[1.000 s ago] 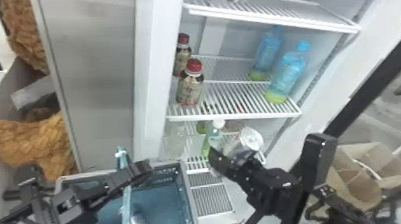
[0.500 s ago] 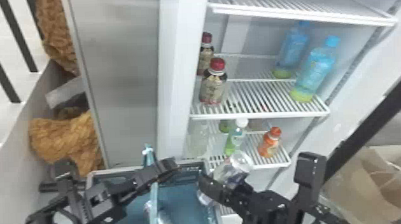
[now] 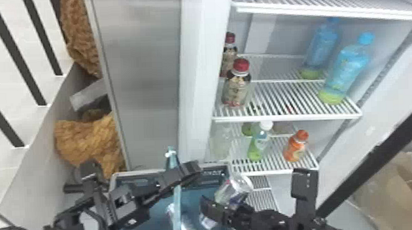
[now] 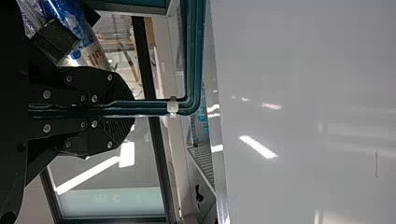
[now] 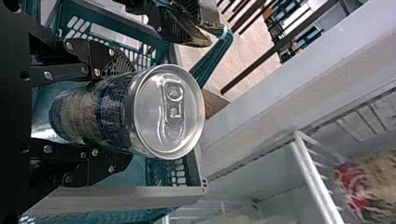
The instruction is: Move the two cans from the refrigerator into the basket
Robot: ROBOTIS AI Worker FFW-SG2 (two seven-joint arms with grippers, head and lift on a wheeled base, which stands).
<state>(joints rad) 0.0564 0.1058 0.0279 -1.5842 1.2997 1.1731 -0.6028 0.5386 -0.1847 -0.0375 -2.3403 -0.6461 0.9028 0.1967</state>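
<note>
Holding one can (image 3: pixel 232 190), tilted, in my right gripper (image 3: pixel 226 205): fingers apart by the can's width, pads pressed on its sides. It sits by the 1 o'clock corner of the basket (image 3: pixel 142 172), lid end up. My left gripper (image 3: pixel 192 172) is closed on the basket's teal handle (image 3: pixel 176 192). Inside the basket, at 6 o'clock in the head view, lies something silvery, probably the other can (image 3: pixel 188 226); poor sight of it past the handle.

Surfaces: refrigerator from 12 to 3 o'clock, white wire shelves (image 3: pixel 287 117); red-capped bottles (image 3: pixel 237 87) on the middle one, blue bottles (image 3: pixel 347 69) to their right, an orange bottle (image 3: pixel 296 147) a shelf lower. Smooth grey panel (image 3: pixel 141 76) at 11. Room: pale floor (image 3: pixel 14 74) and dark bars (image 3: pixel 38 53) at 10, brown cartons (image 3: pixel 404 188) at 4.
</note>
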